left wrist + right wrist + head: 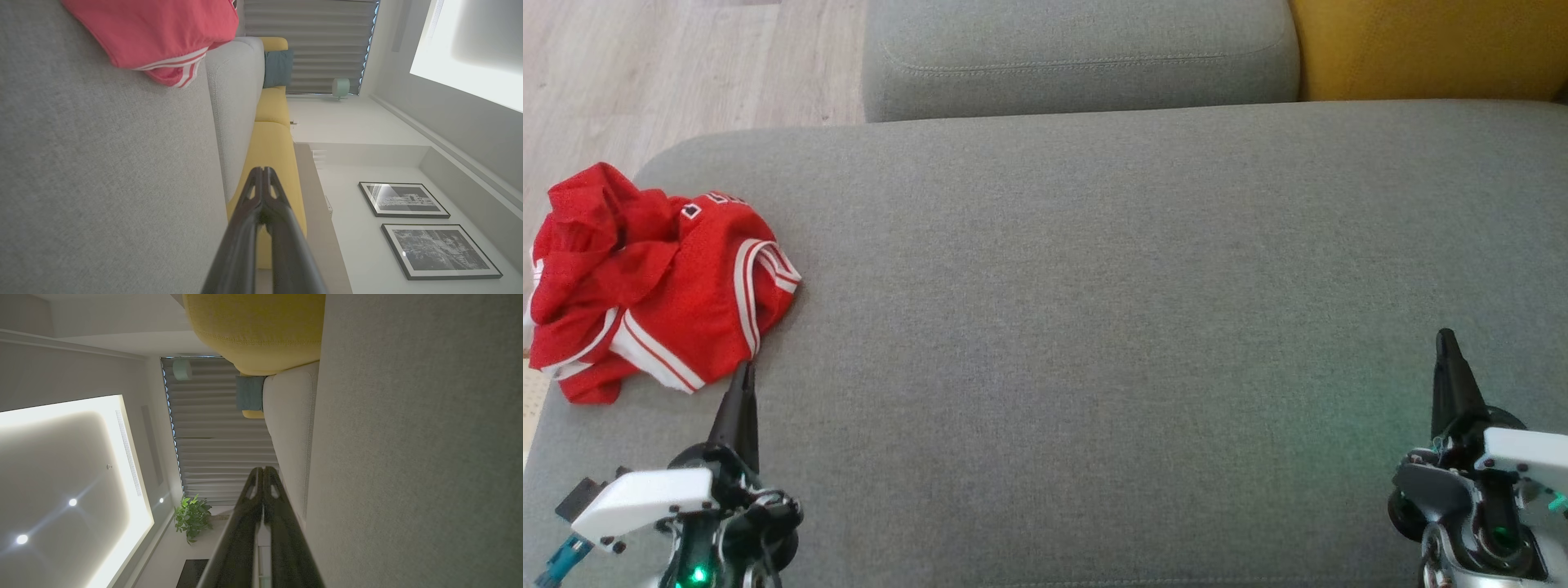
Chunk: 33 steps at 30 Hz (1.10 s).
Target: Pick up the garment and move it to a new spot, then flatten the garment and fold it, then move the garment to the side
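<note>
The left hand [744,377] is shut, its two dark fingers pressed together with nothing held between them; the same closed pair is seen in the left wrist view [263,173]. Its body is cut off by the bottom edge of the head view. The fingertips are seen just beside the near hem of the garment [645,278]. Contact cannot be judged from above, but in the left wrist view bare grey fabric is seen between the tips and the cloth.

The right hand [1446,341] is likewise shut and empty, as is confirmed in its own wrist view [264,471]. It is placed well apart from the garment, over the far right of the seat cushion [1094,327], and part of its arm is cut off by the frame's right and bottom edges.

The garment, red with white stripes, is left crumpled at the left end of the seat cushion. Its left side is seen past the cushion's edge and partly cut off by the frame. Front, back and openings cannot be made out in the heap, and a small dark mark and lettering on it are too small to be read. In the left wrist view [159,32] its upper part is cut off by the top edge.

Beyond, a grey back cushion [1078,57] and a yellow cushion [1421,49] are cropped at the top, and wooden floor [645,65] is seen at the upper left.
</note>
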{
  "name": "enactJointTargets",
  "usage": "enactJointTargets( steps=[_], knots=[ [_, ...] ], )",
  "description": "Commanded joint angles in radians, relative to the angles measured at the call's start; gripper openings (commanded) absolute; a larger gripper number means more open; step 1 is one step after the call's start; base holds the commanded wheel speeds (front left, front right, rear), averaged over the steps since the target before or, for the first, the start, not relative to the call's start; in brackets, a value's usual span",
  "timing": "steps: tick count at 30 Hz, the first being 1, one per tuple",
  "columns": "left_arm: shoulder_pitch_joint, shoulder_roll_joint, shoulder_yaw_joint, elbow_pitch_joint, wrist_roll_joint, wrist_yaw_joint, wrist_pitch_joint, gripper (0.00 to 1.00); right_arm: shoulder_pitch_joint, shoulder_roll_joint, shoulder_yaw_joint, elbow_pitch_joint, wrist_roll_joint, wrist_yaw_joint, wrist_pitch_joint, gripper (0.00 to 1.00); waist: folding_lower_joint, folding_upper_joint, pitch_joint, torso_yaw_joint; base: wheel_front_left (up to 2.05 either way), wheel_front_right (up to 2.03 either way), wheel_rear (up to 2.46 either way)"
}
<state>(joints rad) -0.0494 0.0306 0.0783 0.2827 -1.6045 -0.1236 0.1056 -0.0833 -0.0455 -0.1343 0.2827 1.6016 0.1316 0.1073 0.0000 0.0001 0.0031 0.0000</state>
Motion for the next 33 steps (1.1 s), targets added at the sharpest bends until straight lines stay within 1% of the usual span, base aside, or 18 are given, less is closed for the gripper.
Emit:
enactJointTargets(
  steps=[1,2,3,9,19,26,33],
  knots=[
    [-0.058,0.02,0.035,-0.038,-0.005,-0.007,0.007,0.0,-0.025,-0.005,0.021,-0.038,0.007,-0.001,0.006,0.0,0.0,-0.0001,0.0,0.0,0.0,0.0,0.0],
    [-0.058,0.02,0.035,-0.038,-0.005,-0.007,0.007,0.0,-0.025,-0.005,0.021,-0.038,0.007,-0.001,0.006,0.0,0.0,-0.0001,0.0,0.0,0.0,0.0,0.0],
    [0.0,0.0,0.0,0.0,0.0,0.0,0.0,1.0,0.0,0.0,0.0,0.0,0.0,0.0,0.0,1.0,0.0,-0.0001,0.0,0.0,0.0,0.0,0.0],
    [0.054,-0.011,-0.003,0.081,0.001,0.004,-0.005,1.0,0.04,0.006,0.004,0.08,-0.002,0.0,-0.002,1.0,0.0,-0.0001,0.0,0.0,0.0,0.0,0.0],
    [0.041,-0.007,-0.006,0.069,0.033,0.003,-0.032,1.0,0.028,-0.005,0.03,0.061,-0.03,0.0,-0.029,1.0,0.0,-0.0001,0.001,-0.001,0.0,0.0,0.0],
    [0.03,-0.006,-0.002,0.061,0.097,0.003,-0.052,1.0,0.015,-0.013,0.047,0.054,-0.08,0.0,-0.051,1.0,0.0,-0.0001,0.003,-0.003,0.0,0.0,0.0],
    [0.021,-0.005,0.003,0.058,0.19,0.002,-0.073,1.0,0.003,-0.013,0.059,0.047,-0.161,0.0,-0.072,1.0,0.0,-0.0001,0.003,-0.004,0.0,0.0,0.0]
  ],
)
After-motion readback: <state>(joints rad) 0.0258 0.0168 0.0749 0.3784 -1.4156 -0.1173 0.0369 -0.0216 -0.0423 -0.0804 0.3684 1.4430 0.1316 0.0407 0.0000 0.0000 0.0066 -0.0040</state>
